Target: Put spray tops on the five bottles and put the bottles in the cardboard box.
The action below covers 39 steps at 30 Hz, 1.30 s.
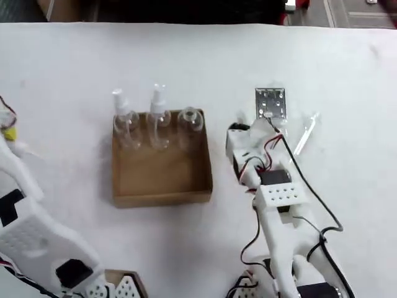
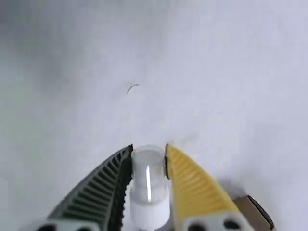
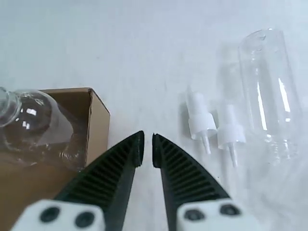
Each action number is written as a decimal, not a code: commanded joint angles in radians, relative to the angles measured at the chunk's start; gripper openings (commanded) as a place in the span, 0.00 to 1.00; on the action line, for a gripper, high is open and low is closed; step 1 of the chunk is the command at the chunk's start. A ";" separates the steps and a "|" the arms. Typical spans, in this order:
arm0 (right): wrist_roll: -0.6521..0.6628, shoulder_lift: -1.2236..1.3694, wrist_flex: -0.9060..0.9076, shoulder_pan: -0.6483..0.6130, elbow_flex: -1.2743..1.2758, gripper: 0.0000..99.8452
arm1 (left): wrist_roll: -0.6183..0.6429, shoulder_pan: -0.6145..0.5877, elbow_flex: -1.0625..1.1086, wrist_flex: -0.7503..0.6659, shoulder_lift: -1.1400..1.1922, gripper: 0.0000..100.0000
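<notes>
Capping step: left gripper (image 2: 148,156) clamps a spray top (image 2: 148,185), right gripper (image 3: 147,144) hangs nearly together, empty, near 2 loose spray tops (image 3: 199,120); next, I'd say, top the uncapped bottle (image 1: 190,119) in the cardboard box (image 1: 162,198).

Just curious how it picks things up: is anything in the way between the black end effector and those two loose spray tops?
Nothing visible does. Bare table lies between the right end effector and the nearer spray top and its neighbour; the lying bottle is past them, the cardboard box off to the other side.
</notes>
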 commanded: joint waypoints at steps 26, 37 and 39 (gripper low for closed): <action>0.003 -0.025 -0.028 0.041 -0.011 0.02 | -0.792 0.449 -0.252 0.106 -0.720 0.02; 0.003 -0.025 -0.206 0.140 0.041 0.02 | -0.792 0.932 0.068 -0.190 -1.053 0.02; 0.003 -0.025 -0.217 0.142 0.049 0.02 | -0.792 0.958 0.195 -0.301 -1.092 0.02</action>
